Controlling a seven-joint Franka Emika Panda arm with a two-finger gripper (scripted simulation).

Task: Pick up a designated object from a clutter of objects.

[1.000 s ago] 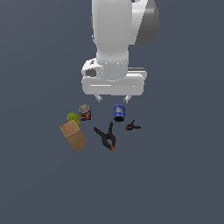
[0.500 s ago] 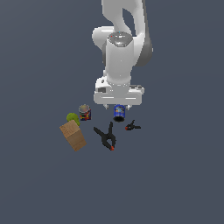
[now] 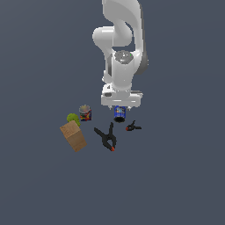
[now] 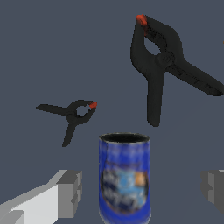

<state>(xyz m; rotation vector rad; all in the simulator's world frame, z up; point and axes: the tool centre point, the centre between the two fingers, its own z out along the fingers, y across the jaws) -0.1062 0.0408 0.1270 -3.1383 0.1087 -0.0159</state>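
Exterior view. White Franka arm [image 3: 121,57] reaches down from the upper middle of the frame, hand pointing at the floor. Gripper [image 3: 120,107] sits directly over the blue can [image 3: 119,113]; the hand covers the can's upper part, and only the blue body and dark end show below it. Fingers are not resolvable here.

Clutter, placed by clock direction from the blue can:
- red-and-dark can [image 3: 85,113] with grey top, at 9 o'clock, near, upright
- green ball [image 3: 72,118], further out at 9 o'clock, just beside the brown box [image 3: 73,136]; contact cannot be told
- brown box at about 8 o'clock, tilted
- large black clamp [image 3: 107,137] at about 7 o'clock, near, red tip away from the can
- small black clamp [image 3: 132,127] at about 4 o'clock, near

All lie on a plain dark grey floor [image 3: 176,176].

Wrist view. Blue can [image 4: 125,177] stands between the two grey fingertips [image 4: 70,193], one on each side. Clear gaps on both sides: jaws spread wide, not touching the can. Label is blue with white and orange patches; dark rim at the far end. Beyond the can, small black clamp [image 4: 72,115] and large black clamp [image 4: 164,63], both red-tipped, well apart from each other.
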